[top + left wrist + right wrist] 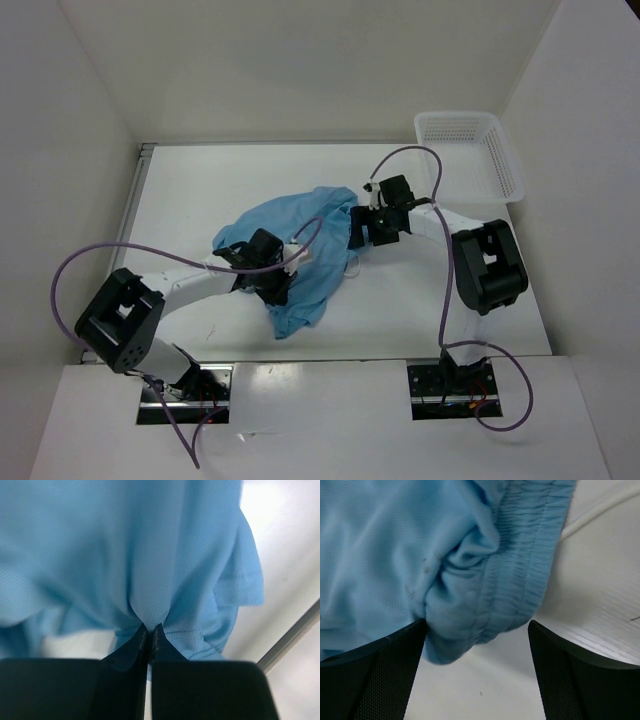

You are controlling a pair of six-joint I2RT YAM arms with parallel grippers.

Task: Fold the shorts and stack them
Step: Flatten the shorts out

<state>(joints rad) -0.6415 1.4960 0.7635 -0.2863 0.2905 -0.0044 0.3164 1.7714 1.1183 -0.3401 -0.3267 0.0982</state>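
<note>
My left claw (150, 633) pinches the soft sky-blue fabric shorts (295, 220); my right claw (477, 630) gapes.
The shorts lie crumpled on the white table (200, 200) between my two claws. My left fingers are pressed together on a thin pleat that fans out just ahead of them. I judge the bite shallow, so any lift should go slow and low or the cloth may slip. My right fingers stand wide apart, with the bunched corner of the gathered elastic waistband (520, 580) between them and the thin white drawstring (600, 510) trailing beyond. I would push that claw further over the band before closing.
</note>
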